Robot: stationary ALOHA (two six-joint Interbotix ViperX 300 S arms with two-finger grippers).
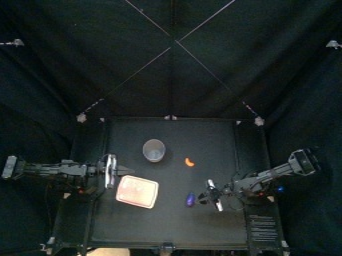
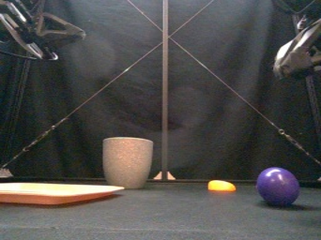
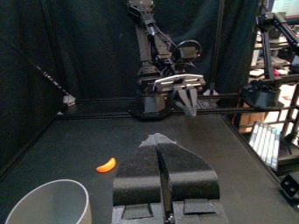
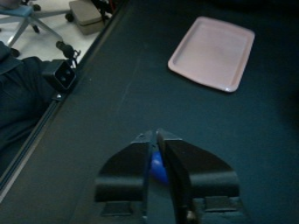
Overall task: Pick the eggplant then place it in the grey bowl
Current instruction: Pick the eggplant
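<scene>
Black table (image 1: 174, 225) inside black curtains (image 1: 171, 60), seen from above, from the front edge and from both wrists. Clock directions refer to the top view, 12 o'clock being the back curtain.

Right gripper (image 4: 158, 134): over the table's 4 o'clock sector, held high, well clear of the surface (in the front view only the arm's upper part shows, at the upper right). Its jaws are drawn together, leaving no more than a thin slit, and they grip nothing.

Purple eggplant (image 2: 277, 186): lying on the table directly beneath this gripper. In the right wrist view a strip of it shows through the slit between the jaws. It is apart from them and not lifted.

Small orange toy (image 2: 221, 186): on the table at 11 o'clock from the right gripper, near the eggplant but not touching it.

Grey bowl (image 1: 155, 150): a tall speckled cup standing upright at 10 o'clock from the right gripper, toward the back of the table. It is empty.

Pink tray (image 1: 138, 190): flat on the table at 9 o'clock, well apart from the eggplant.

Left gripper (image 3: 162, 138): resting at the table's 9 o'clock edge, jaws pressed together and holding nothing, pointing across toward the right arm.
</scene>
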